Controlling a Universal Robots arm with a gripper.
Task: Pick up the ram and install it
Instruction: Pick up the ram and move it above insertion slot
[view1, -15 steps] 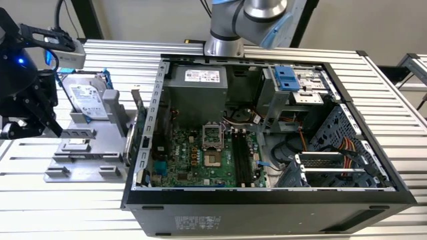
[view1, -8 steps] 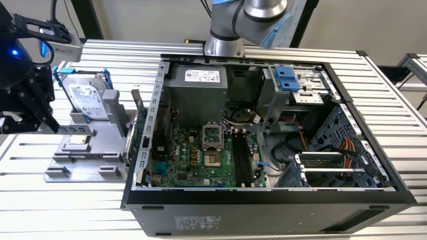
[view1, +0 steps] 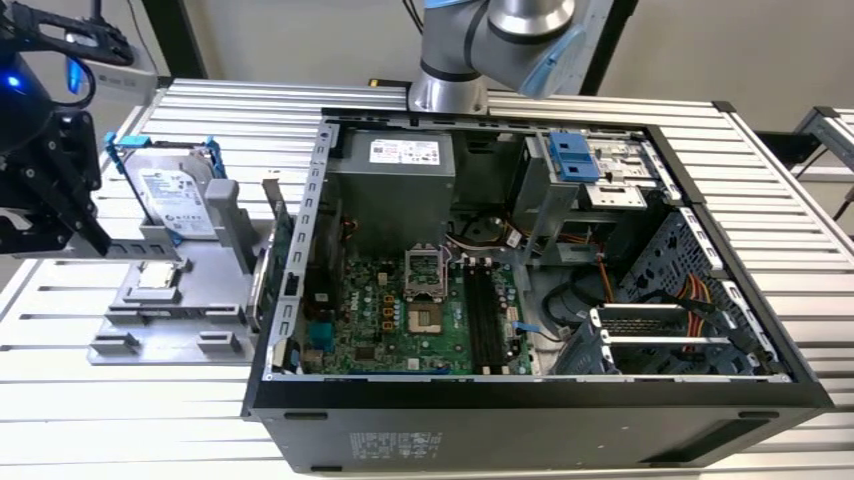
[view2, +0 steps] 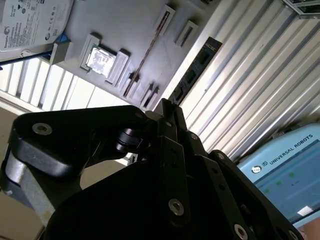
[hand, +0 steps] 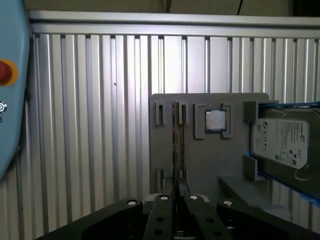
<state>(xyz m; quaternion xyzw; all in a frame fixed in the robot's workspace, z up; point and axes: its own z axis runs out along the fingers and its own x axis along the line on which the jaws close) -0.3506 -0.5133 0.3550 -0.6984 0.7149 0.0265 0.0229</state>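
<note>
My black claw (hand: 176, 189) hangs clenched on the thin bluish-green ram stick (hand: 175, 140). The stick is held clear of the flat grey holder (hand: 200, 160), at the exterior view's left of the open black computer case (view1: 534, 397).

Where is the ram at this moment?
In the first wrist view, the thin, narrow ram stick is held in my claw above the grey holder plate, beside the small square silver processor chip.
</note>
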